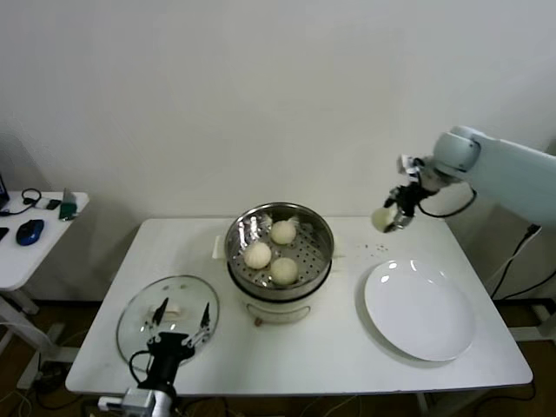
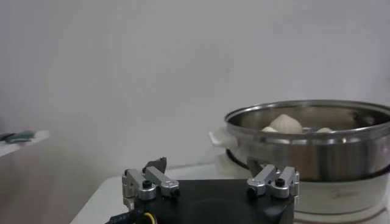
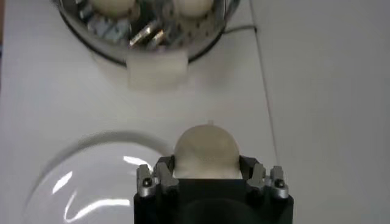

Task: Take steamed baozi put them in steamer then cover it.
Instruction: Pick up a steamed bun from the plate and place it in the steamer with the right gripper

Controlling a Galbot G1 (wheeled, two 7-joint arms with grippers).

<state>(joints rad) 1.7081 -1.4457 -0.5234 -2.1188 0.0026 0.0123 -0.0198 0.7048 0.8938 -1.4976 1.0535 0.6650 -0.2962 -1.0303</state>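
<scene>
Soft even light, blurred wrist views

Three cream-white baozi (image 1: pixel 270 253) sit in a shiny steel steamer (image 1: pixel 318 228) with a perforated floor, atop its cream-white base. A white plate (image 1: pixel 420 310) and a clear glass cover (image 1: pixel 139 311) with a white handle lie on the white counter (image 1: pixel 321 347).

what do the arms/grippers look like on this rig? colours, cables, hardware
Right arm: smooth pale blue-white shell, black cable looping at the wrist. Right gripper: black and silver. Up close its body is black, with silver metal finger brackets fixed by dark screws. Left gripper: black body, thin dark fingers, same silver brackets, a yellow detail near its base.
</scene>
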